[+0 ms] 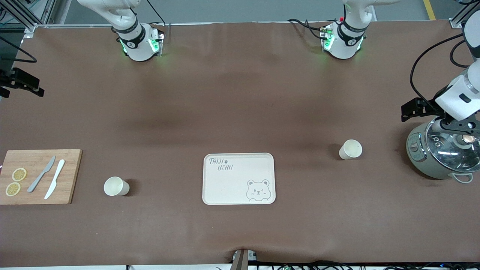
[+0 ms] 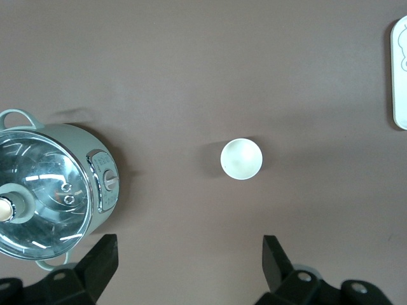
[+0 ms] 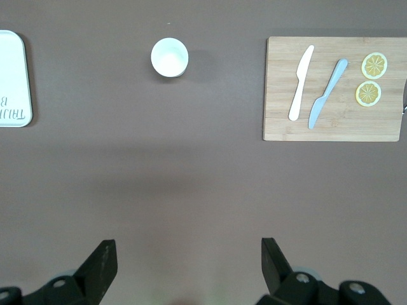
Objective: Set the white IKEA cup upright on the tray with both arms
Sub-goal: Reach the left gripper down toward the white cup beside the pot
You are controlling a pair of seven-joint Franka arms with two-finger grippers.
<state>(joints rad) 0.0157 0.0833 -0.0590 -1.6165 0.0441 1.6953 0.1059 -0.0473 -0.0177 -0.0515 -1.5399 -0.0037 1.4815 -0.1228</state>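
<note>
The cream tray with "TAIJI BEAR" lettering lies flat at the table's middle, nothing on it. One white cup stands upright toward the left arm's end; it also shows in the left wrist view. A second white cup stands upright toward the right arm's end, also in the right wrist view. My left gripper is open and empty, high up beside the pot. My right gripper is open and empty, high over the table's edge.
A grey-green pot with a glass lid stands at the left arm's end, beside the first cup. A wooden cutting board with two knives and two lemon slices lies at the right arm's end, beside the second cup.
</note>
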